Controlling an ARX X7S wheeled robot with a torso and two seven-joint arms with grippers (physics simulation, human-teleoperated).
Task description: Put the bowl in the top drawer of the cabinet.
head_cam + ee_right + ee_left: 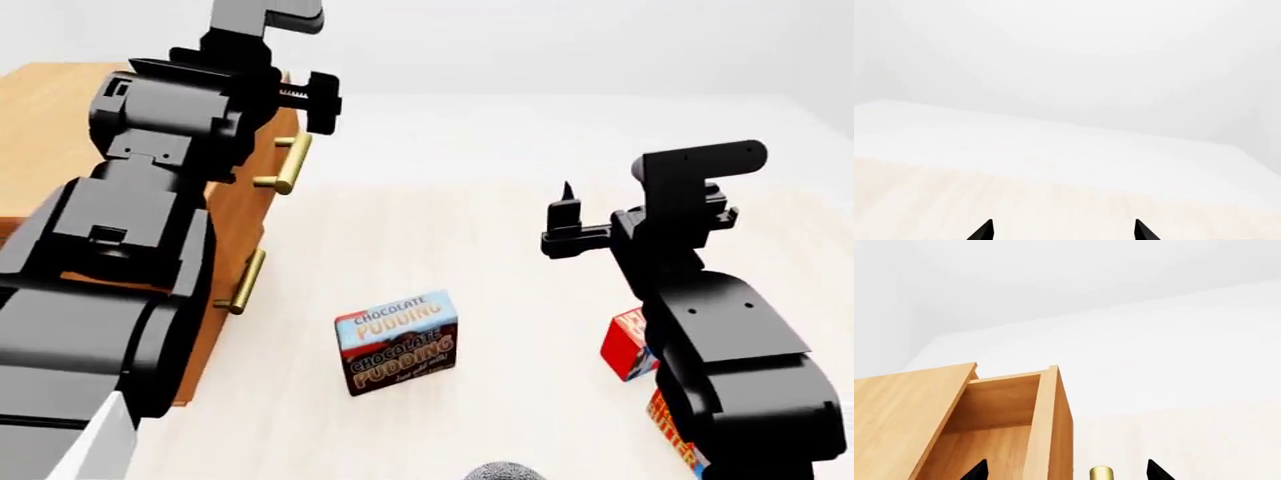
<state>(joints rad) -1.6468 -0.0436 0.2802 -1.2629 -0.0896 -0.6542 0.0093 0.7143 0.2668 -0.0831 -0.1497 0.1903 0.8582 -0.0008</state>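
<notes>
The cabinet (54,130) stands at the left, light-brown wood with two brass bar handles. Its top drawer (995,405) is pulled out, and its hollow inside shows in the left wrist view. My left gripper (1067,473) is open, and the drawer's front board and the end of the top handle (1101,473) lie between its spread fingertips. In the head view the left gripper (318,108) hangs just above that handle (284,165). My right gripper (561,220) is open and empty over the pale surface. A grey rounded sliver (501,471) peeks in at the bottom edge; I cannot tell whether it is the bowl.
A chocolate pudding box (396,342) stands in the middle of the pale surface. A red box (623,345) and another box (674,432) sit beside my right arm. The lower drawer's handle (247,282) sits closer to the cabinet front.
</notes>
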